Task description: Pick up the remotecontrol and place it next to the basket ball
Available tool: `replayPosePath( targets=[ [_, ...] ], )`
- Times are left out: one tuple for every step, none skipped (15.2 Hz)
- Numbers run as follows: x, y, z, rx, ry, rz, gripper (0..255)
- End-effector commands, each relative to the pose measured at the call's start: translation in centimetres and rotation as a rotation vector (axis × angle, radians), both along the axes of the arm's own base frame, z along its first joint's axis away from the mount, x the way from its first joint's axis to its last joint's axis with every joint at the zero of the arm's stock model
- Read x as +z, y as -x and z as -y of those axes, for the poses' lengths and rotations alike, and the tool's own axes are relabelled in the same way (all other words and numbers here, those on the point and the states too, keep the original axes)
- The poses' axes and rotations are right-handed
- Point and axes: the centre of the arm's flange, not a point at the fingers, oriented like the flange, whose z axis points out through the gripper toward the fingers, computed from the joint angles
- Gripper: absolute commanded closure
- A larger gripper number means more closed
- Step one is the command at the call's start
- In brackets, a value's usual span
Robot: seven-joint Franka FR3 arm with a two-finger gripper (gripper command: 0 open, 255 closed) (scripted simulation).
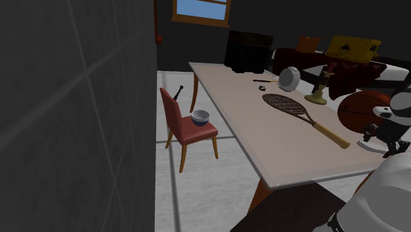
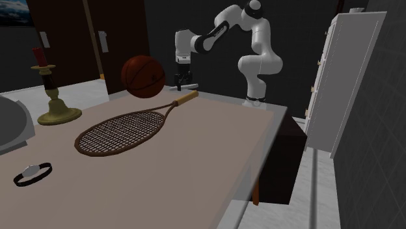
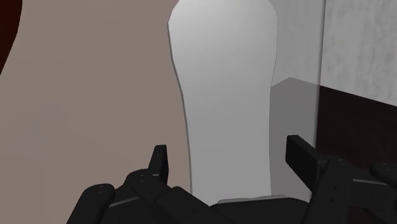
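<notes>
A pale grey, long remote control (image 3: 226, 102) lies flat on the tan table (image 3: 76, 108), close to the table's edge. My gripper (image 3: 232, 156) is open just above it, one black finger on each side of its near end, neither touching it. In the shoulder view the gripper (image 1: 381, 142) hangs low over the table just to the right of the dark orange basketball (image 1: 361, 109). The second exterior view shows the gripper (image 2: 180, 86) pointing down beside the ball (image 2: 143, 76), near the racket's handle end.
A tennis racket (image 1: 290, 105) lies across the table with a brass candlestick (image 1: 319, 89) and a round grey dish (image 1: 288, 78) beyond it. A wristwatch (image 2: 32, 173) lies near the dish. A red chair (image 1: 184, 125) holding a bowl (image 1: 201, 117) stands beside the table.
</notes>
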Motion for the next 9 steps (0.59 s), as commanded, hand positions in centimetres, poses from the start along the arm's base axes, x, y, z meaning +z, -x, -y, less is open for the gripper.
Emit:
replayPosePath(
  targets=[
    [0.0,0.0,0.0,0.000,0.000,0.000,0],
    [1.3,0.0,-0.1,0.000,0.000,0.000,0],
    [2.7,0.0,-0.1,0.000,0.000,0.000,0],
    [4.0,0.0,-0.1,0.000,0.000,0.000,0],
    [5.0,0.1,-0.1,0.000,0.000,0.000,0],
    [5.0,0.1,-0.1,0.000,0.000,0.000,0],
    [5.0,0.1,-0.1,0.000,0.000,0.000,0],
    [5.0,0.1,-0.1,0.000,0.000,0.000,0],
    [5.0,0.1,-0.1,0.000,0.000,0.000,0]
  ],
)
